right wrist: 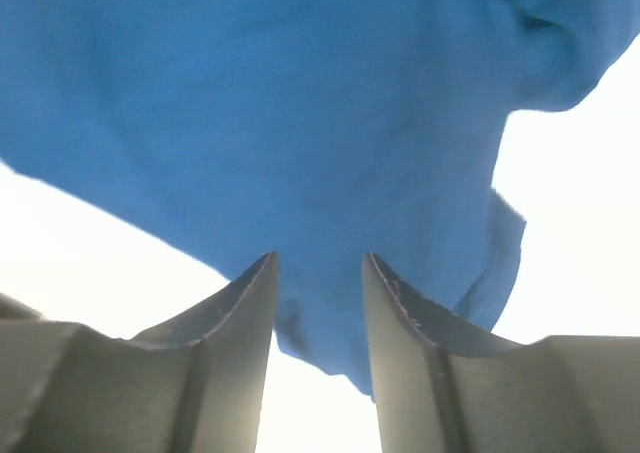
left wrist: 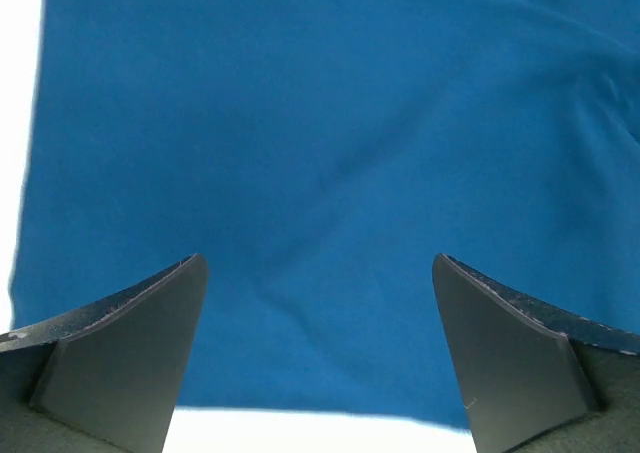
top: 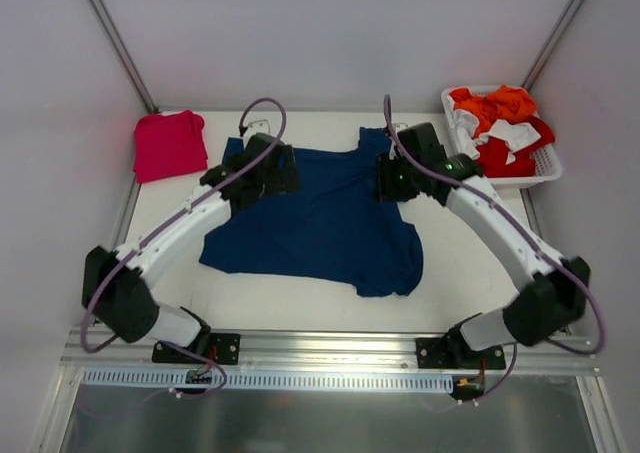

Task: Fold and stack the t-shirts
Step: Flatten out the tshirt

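Note:
The dark navy t-shirt [top: 320, 223] lies spread across the middle of the table, with a rumpled corner at its near right. My left gripper [top: 287, 171] hovers over its far left part, open wide. In the left wrist view both fingers [left wrist: 130, 343] stand far apart over smooth blue cloth [left wrist: 320, 123], and nothing is between them. My right gripper [top: 384, 181] hangs over the shirt's far right edge. Its jaws [right wrist: 318, 263] are partly open, and a corner of the navy cloth [right wrist: 300, 123] lies loose below them. The pinkish-red t-shirt [top: 170, 145] sits folded at the far left corner.
A white basket [top: 553, 163] at the far right holds orange, red and white garments. Metal frame posts rise at both back corners. Bare white tabletop [top: 470, 253] lies to the right of the navy shirt and in front of it.

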### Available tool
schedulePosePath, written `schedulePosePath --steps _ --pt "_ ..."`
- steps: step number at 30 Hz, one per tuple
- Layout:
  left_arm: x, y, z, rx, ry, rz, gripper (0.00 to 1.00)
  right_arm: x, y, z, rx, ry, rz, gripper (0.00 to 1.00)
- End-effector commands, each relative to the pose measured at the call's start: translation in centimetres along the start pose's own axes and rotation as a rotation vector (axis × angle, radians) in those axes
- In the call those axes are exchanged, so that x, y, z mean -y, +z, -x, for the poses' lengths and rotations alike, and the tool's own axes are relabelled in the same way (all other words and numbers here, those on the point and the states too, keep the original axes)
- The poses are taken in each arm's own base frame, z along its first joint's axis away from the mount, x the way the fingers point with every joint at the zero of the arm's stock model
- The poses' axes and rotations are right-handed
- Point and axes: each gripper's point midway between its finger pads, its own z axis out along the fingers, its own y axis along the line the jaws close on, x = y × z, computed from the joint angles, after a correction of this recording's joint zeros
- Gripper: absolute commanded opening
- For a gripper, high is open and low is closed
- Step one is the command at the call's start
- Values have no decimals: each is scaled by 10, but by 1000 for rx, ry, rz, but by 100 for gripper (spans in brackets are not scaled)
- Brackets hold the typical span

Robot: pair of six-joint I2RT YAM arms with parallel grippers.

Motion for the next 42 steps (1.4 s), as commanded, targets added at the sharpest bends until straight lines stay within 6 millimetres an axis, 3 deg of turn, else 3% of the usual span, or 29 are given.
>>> schedulePosePath --steps 1,2,3,4,5,7,8,12,19,28,33,42 --pt "-14 -24 -37 12 -3 37 98 -2 -39 -30 74 -5 -57 44" --pt "-3 -40 -48 28 18 -8 97 -4 -33 -62 16 31 -43 45" --pt "-10 -40 -68 13 25 10 95 -6 -45 -71 43 50 -21 44" --pt "-9 -46 -76 15 23 -7 94 -4 -44 -84 36 61 -29 44" --pt "-11 -45 -102 -22 64 -4 93 -1 -36 -116 -19 51 -47 40" --pt "-13 -44 -122 -45 72 2 92 1 -41 -137 -4 85 -54 39" --pt "-16 -42 -139 -71 100 9 92 6 -36 -159 -30 73 -82 39" --pt "-12 -38 -165 -92 145 14 91 11 -35 -191 -25 110 -114 39" --pt "8 -31 -182 -130 141 -45 91 6 -21 -217 -52 91 -137 38" --pt "9 -30 -191 -157 157 -51 91 -23 8 -242 -131 9 -155 36" --pt "6 -31 -192 -152 168 -51 92 -36 16 -239 -141 -20 -169 35" --pt "1 -33 -191 -144 179 -53 92 -39 17 -229 -124 -59 -192 35"
